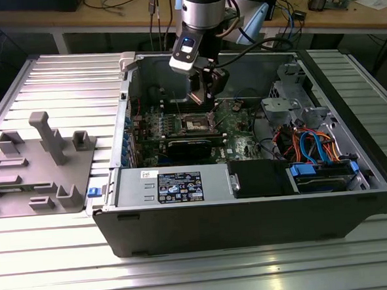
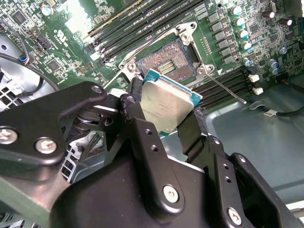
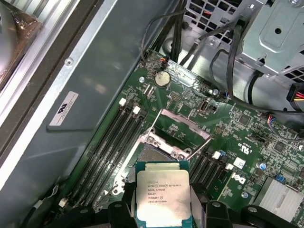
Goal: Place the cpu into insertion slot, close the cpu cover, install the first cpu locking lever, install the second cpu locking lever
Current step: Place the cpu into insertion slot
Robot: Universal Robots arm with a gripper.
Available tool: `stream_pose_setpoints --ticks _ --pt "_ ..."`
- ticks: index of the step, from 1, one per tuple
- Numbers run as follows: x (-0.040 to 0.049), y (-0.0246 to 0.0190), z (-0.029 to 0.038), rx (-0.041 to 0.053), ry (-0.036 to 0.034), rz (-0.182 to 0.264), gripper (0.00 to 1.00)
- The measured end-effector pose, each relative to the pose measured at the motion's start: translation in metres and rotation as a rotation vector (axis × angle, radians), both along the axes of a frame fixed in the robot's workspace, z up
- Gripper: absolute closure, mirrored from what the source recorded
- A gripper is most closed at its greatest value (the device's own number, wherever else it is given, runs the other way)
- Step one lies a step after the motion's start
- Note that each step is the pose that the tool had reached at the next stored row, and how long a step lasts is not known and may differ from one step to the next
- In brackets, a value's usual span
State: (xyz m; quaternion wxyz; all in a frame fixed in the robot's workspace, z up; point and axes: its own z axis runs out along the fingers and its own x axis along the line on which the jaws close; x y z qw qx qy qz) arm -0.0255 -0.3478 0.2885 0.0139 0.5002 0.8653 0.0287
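Observation:
My gripper (image 1: 203,103) hangs inside the open computer case, shut on the cpu (image 2: 167,105). The cpu (image 3: 163,194) is a small square chip with a silver-grey top, pinched at two opposite edges by the black fingers (image 2: 136,95). It is held a little above the insertion slot (image 2: 166,59), which lies bare with its contact field showing. In the first wrist view the slot (image 3: 151,153) sits just beyond the chip, and the cpu cover (image 3: 183,129) stands swung up behind it. A thin locking lever (image 2: 227,89) sticks out beside the slot.
Long memory slots (image 3: 114,137) flank the socket on both sides. A black card (image 1: 190,145) and the power supply (image 1: 176,184) sit in front of it. A drive cage with blue and orange cables (image 1: 312,144) fills the exterior view's right. A grey fixture plate (image 1: 37,168) lies outside the case.

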Motion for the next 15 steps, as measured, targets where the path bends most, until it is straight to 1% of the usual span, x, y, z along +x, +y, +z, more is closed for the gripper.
stream_pose_setpoints --ticks 15 --pt "0.0 0.0 -0.0003 -0.0002 0.0 -0.041 0.46"
